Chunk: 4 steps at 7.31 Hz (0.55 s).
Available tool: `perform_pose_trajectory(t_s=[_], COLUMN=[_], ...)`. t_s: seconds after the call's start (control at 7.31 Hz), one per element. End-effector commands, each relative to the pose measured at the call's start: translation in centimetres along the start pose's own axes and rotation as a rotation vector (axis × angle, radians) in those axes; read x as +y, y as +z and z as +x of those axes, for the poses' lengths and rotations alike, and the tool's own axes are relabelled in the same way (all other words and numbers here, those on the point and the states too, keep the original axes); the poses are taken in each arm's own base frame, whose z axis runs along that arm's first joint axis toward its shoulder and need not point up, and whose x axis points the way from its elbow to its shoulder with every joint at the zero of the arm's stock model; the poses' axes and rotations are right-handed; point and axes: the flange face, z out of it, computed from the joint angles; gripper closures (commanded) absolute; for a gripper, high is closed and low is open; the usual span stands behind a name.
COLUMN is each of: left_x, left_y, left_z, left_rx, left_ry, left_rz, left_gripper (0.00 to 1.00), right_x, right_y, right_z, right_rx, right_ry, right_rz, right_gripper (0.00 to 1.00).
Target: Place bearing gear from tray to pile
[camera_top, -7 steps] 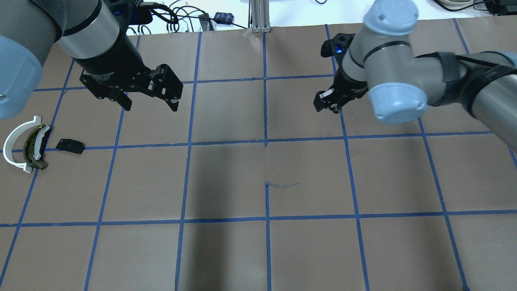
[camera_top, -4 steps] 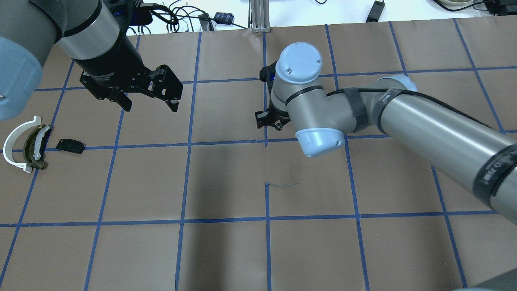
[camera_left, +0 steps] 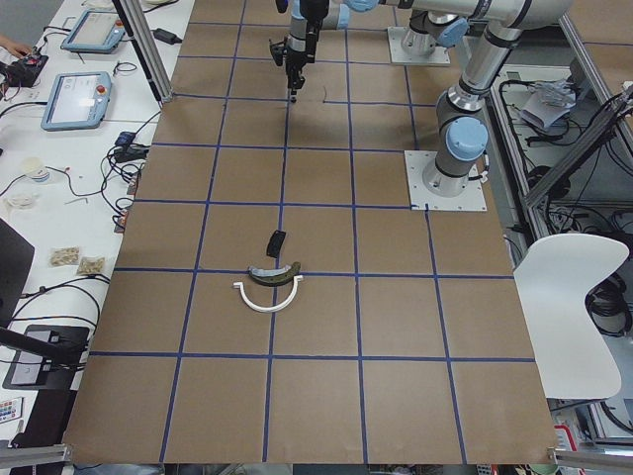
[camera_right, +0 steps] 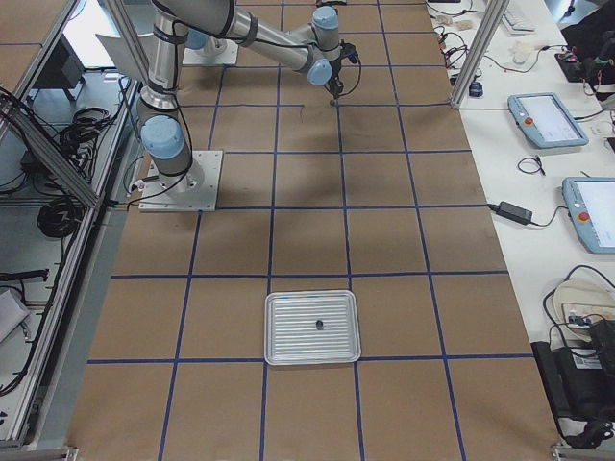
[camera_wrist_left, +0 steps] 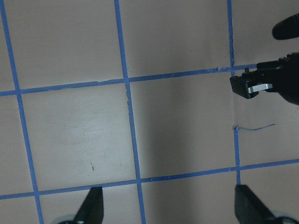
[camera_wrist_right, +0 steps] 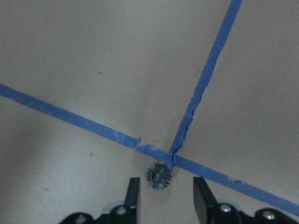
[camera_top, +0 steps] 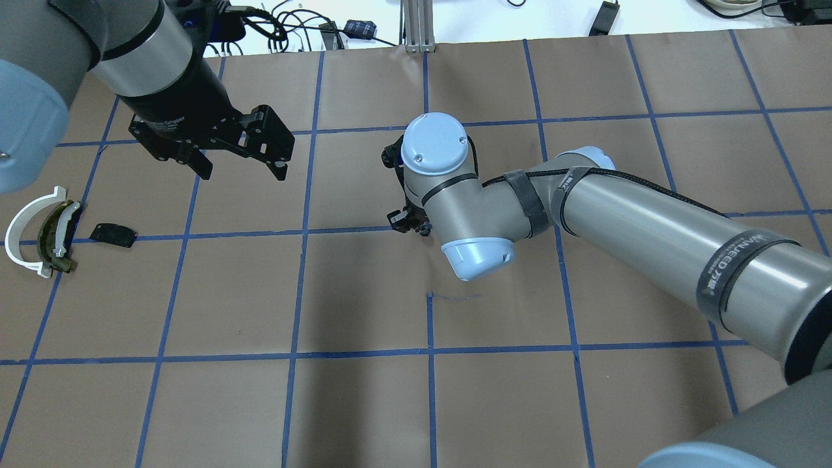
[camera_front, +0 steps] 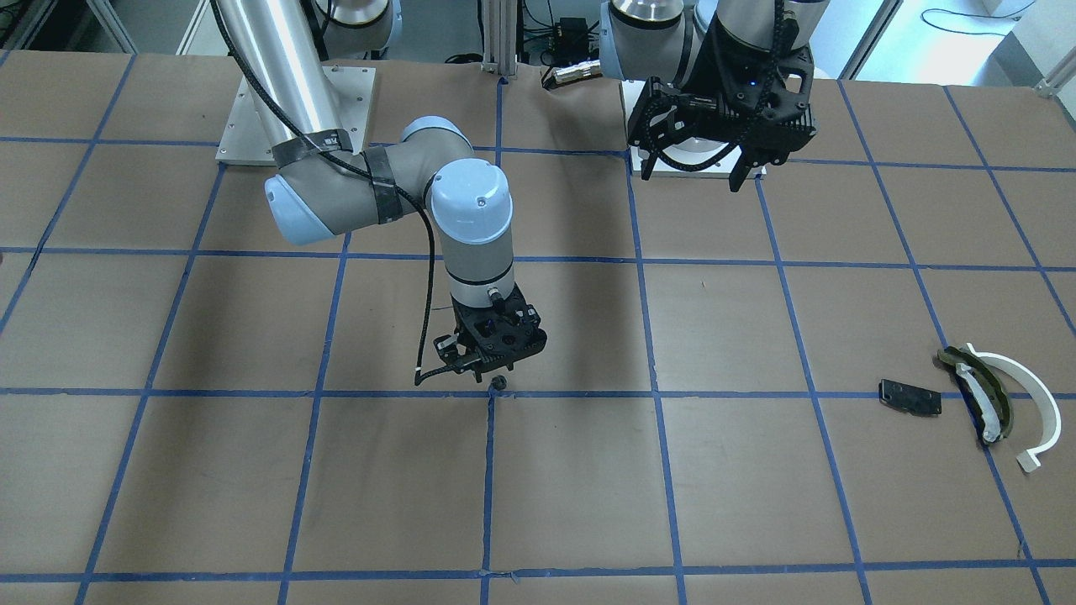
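Note:
A small dark toothed bearing gear point(camera_wrist_right: 159, 176) lies on the brown table at a blue tape crossing; it also shows in the front view point(camera_front: 498, 382). My right gripper point(camera_wrist_right: 163, 198) hangs just above it, jaws apart with a finger on each side of the gear and gaps between; it shows too in the front view point(camera_front: 496, 368). The pile lies at the table's left end: a white half-ring arc point(camera_top: 23, 234), an olive-and-black curved piece point(camera_top: 55, 237) and a flat black plate point(camera_top: 113, 234). My left gripper point(camera_top: 240, 166) is open and empty, high above the table.
A silver tray point(camera_right: 279, 331) stands far off toward the right end of the table, with one small dark part point(camera_right: 318, 324) in it. Monitors and cables lie on the benches beyond the table's edge.
My right arm has swept left from the right half of the table to the central tape crossing. The left arm and the pile have not moved.

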Motion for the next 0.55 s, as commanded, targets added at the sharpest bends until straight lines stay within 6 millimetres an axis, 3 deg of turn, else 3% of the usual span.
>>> perform_pose_trajectory(t_s=[0.0, 0.14, 0.27, 0.41], left_x=[-0.3, -0.4, -0.8, -1.6], left_y=[1.0, 1.1, 2.1, 2.7], left_z=[-0.1, -0.2, -0.2, -0.2], left_rx=[-0.004, 0.004, 0.003, 0.010], left_ry=[-0.003, -0.010, -0.011, -0.023], left_rz=[-0.029, -0.029, -0.046, -0.046], left_gripper=[0.00, 0.00, 0.00, 0.00], right_x=[-0.7, -0.8, -0.5, 0.3], right_y=[-0.3, -1.4, -4.1, -6.6], right_z=[3.2, 9.0, 15.6, 21.0], right_rx=[0.012, 0.015, 0.027, 0.051], right_ry=[-0.005, 0.021, 0.003, 0.022], right_rz=[0.001, -0.015, -0.032, -0.010], right_gripper=[0.00, 0.00, 0.00, 0.00])
